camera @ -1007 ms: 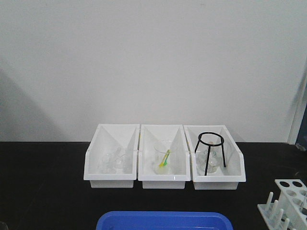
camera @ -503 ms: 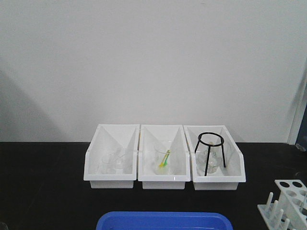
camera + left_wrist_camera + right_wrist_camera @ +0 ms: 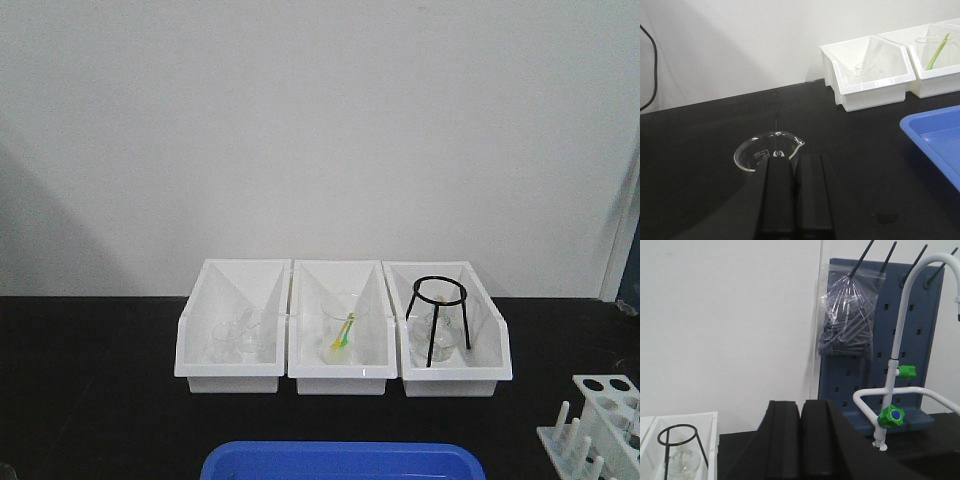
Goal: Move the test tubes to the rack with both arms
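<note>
White rack, round top holes, upright pegs.

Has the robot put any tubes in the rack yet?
Not that I can see. The rack sits at the table's right edge, its visible holes looking empty. Both the left gripper and the right gripper are shut and hold nothing. So all the moving is left.

Three bins sit behind the tray, rack rightward.
</note>
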{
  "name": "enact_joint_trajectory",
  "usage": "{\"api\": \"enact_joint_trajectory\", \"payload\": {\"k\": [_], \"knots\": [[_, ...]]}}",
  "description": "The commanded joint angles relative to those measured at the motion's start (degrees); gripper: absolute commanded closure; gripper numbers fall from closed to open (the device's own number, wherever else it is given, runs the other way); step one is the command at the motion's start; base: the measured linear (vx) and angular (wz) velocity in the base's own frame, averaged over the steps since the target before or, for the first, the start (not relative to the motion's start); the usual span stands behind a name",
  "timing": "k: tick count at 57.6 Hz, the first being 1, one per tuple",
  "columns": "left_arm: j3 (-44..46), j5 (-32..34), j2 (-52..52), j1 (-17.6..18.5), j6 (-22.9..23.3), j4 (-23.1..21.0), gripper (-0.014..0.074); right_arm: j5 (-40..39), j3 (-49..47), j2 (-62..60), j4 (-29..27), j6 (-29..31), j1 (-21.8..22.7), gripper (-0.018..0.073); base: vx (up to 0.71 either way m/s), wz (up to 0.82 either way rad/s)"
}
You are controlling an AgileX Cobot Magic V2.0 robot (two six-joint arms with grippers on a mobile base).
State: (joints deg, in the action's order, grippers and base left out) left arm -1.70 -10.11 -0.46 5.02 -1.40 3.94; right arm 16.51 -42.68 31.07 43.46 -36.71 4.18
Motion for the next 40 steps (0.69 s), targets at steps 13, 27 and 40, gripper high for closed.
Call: {"api": "enact_joint_trajectory", "payload": {"k": [13, 27, 40], "knots": [[-1.6, 4.3, -0.6, 0.0, 0.5, -0.1, 0.0611, 3.9, -1.6, 0.2, -30.8, 22.1, -0.2, 0.0567, 0.00, 0.00], [-1.6, 4.3, -0.6, 0.0, 0.5, -0.1, 0.0611, 1.3, 10.9, -6.6, -45.7, 35.9, -0.1, 0.0567, 0.00, 0.00], [-1.6, 4.3, -0.6, 0.0, 0.5, -0.1, 0.0611, -4.7, 32.7, -21.8, -45.1, 32.3, -0.1, 0.0567, 0.00, 0.00]]}}
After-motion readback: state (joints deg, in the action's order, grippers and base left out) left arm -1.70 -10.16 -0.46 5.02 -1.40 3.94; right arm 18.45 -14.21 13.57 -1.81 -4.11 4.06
